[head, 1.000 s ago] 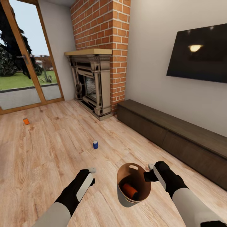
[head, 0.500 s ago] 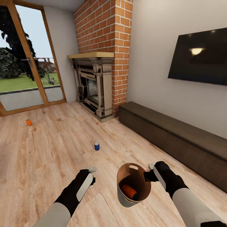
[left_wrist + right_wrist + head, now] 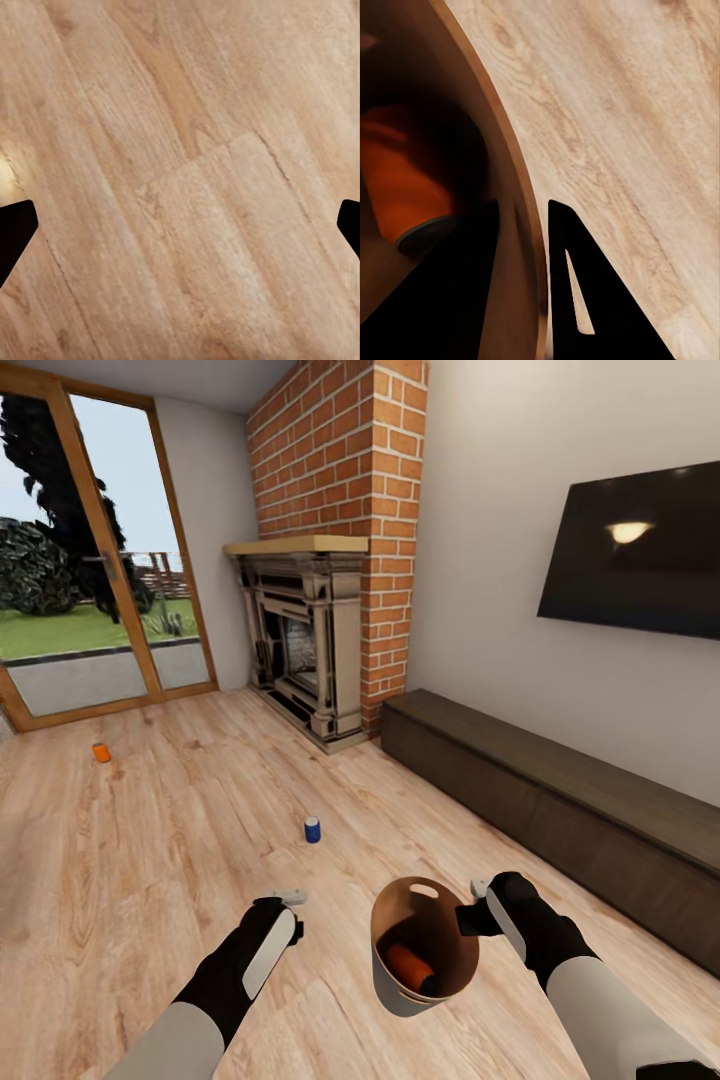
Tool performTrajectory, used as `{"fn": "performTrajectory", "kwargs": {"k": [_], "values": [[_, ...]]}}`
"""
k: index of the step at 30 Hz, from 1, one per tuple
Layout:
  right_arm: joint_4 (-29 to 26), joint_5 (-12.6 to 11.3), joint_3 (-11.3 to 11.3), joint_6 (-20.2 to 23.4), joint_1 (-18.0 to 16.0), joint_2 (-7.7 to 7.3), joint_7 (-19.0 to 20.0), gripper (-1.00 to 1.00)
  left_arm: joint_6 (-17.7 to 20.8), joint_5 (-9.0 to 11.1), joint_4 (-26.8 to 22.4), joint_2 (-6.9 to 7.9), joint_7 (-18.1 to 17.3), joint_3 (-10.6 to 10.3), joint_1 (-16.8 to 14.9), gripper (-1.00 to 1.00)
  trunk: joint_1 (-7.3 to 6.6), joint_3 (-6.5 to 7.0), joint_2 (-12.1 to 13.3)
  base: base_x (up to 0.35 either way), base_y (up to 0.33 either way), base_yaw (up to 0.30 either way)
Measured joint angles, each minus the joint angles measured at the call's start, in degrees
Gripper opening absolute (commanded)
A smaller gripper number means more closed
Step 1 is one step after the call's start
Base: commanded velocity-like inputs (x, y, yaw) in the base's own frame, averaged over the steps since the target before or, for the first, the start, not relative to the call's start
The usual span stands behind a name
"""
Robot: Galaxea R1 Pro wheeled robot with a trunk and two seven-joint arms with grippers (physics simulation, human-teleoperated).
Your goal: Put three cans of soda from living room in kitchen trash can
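Gripping trash can (image 3: 425, 950) rim, right pincer (image 3: 468, 912).

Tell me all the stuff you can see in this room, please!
Trash can: one, coppery inside and grey outside, pinched at its rim by the right end effector.
Orange can: one, lying inside the trash can.
Blue can: one, upright on the floor, mid-room.
Second orange can: one, on the floor near the glass door.
Fireplace: one, red brick, back wall.
TV: one, black, on the wall.
Low cabinet: one, dark brown, under the TV.
Glass door: wooden frame.
Floor: light wood.
Left end effector: open, empty.
Right end effector: shut on the rim.
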Motion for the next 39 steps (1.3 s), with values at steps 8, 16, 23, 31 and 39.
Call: {"fn": "performTrajectory", "kwargs": {"k": [8,16,23,31,39], "values": [[0.0,0.0,0.0,-0.1,0.0,0.00,0.0,-1.00,0.0,0.0,0.0,0.06,-1.2,0.0,0.0,1.00,0.00,0.68,0.0,0.000,0.000,0.062],[0.0,0.0,0.0,-0.1,0.0,0.00,0.0,-1.00,0.0,0.0,0.0,0.01,-1.5,0.0,0.0,1.00,0.00,1.37,0.0,0.000,0.000,0.062],[0.0,-0.1,0.0,0.0,0.0,0.00,0.0,-1.00,0.0,0.0,0.0,0.00,-2.0,0.0,0.0,1.00,0.00,1.97,0.0,0.000,0.000,0.062],[0.0,-0.1,0.0,0.0,0.0,0.00,0.1,-1.00,0.0,-0.1,0.0,0.00,-2.7,0.0,0.0,1.00,0.00,2.65,0.0,0.054,0.000,0.062],[0.0,-0.1,0.0,0.2,0.0,0.07,0.2,-1.00,-0.6,-0.1,0.1,0.08,-2.7,-0.1,0.0,1.00,0.00,3.33,0.0,0.238,-0.001,0.060]]}}
